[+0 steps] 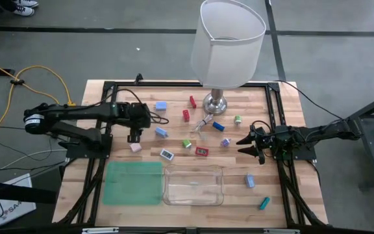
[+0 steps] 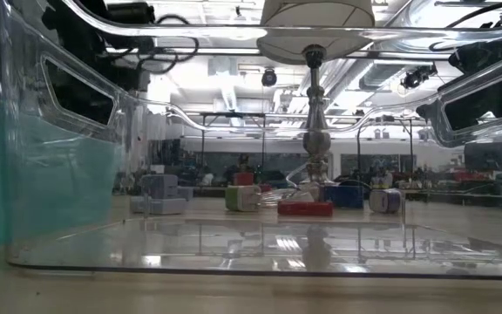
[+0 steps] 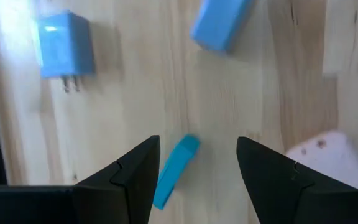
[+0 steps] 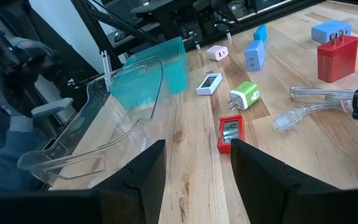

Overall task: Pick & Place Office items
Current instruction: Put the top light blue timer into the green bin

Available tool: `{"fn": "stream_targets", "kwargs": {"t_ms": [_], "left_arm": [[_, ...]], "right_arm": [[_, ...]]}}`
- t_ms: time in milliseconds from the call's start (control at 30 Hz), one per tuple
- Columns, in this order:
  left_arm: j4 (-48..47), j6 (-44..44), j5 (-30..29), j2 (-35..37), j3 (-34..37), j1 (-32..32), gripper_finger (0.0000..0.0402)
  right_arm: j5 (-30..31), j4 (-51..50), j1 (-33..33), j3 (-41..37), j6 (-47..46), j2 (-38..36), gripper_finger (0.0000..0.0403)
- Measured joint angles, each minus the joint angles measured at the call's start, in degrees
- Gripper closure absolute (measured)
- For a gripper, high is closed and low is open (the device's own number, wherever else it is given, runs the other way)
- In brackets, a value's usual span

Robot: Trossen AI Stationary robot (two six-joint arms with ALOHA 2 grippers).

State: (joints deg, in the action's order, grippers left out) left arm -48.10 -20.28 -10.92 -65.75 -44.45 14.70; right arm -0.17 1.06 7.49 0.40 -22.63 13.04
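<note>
Landmark: the white-shaded lamp with a silver base (image 1: 217,101) at the back of the wooden counter (image 1: 284,188). The left gripper (image 1: 134,138) hangs well to the lamp's left, jaws spread and empty over a small blue stick-shaped piece (image 3: 174,170). The right gripper (image 1: 245,145) waits to the lamp's front right, jaws spread, empty. Small coloured office items (image 1: 202,151) lie scattered around the lamp's base.

Small coloured office items (image 1: 202,151) lie scattered, untouched, across the wooden table (image 1: 291,188).
</note>
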Motion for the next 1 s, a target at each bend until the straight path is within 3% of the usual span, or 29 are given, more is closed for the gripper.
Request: {"fn": "stream_targets", "kwargs": {"t_ms": [467,1000], "left_arm": [[-3.6,-8.0,-3.0,-7.5,0.0,1.0,0.0197],[0.9,-16.4,-5.5,-14.6,0.0,4.8,0.0197]], "right_arm": [[0.0,0.0,0.0,0.0,0.0,0.0,0.0237],[0.0,0.0,0.0,0.0,0.0,0.0,0.0237]]}}
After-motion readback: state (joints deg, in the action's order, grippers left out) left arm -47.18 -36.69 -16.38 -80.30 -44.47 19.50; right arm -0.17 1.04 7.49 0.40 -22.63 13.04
